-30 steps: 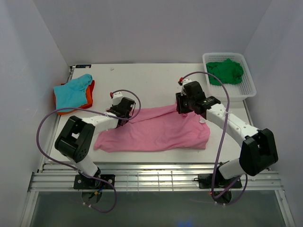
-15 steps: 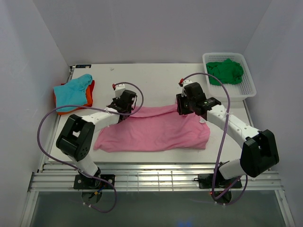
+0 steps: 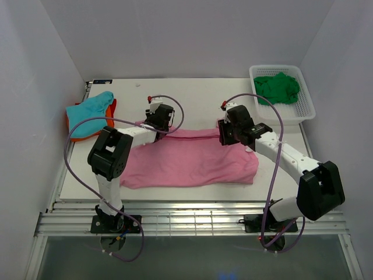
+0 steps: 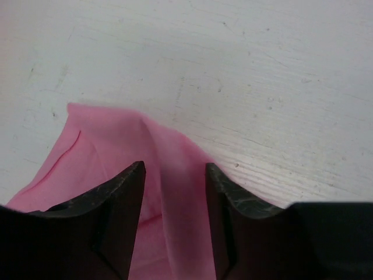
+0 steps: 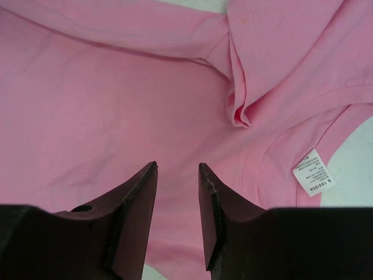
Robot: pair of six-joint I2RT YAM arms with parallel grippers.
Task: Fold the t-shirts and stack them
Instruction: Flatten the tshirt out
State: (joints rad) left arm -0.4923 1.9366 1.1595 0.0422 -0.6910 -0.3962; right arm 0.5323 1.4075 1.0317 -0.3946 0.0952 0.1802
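A large pink t-shirt [image 3: 192, 160] lies spread across the middle of the table, its far edge pulled into a straight line between my two grippers. At the shirt's far left corner is my left gripper [image 3: 160, 118], open. In the left wrist view a raised ridge of pink cloth [image 4: 116, 151] runs between its parted jaws [image 4: 175, 166]. My right gripper [image 3: 227, 133] hovers open at the far edge near the collar, above flat pink cloth [image 5: 116, 87], jaws apart [image 5: 178, 166]. A teal t-shirt [image 3: 90, 109] lies on an orange one [image 3: 109, 119] at the far left. A dark green t-shirt [image 3: 278, 87] fills the basket.
The white mesh basket [image 3: 306, 108] stands at the far right corner. A white care label [image 5: 313, 176] shows at the pink shirt's collar. White walls close in the left, right and back of the table [image 3: 192, 96]. A slatted rail runs along the near edge.
My left gripper moved away and to the right, and the pink shirt's far left corner went with it, straightening the far edge. The right gripper barely shifted.
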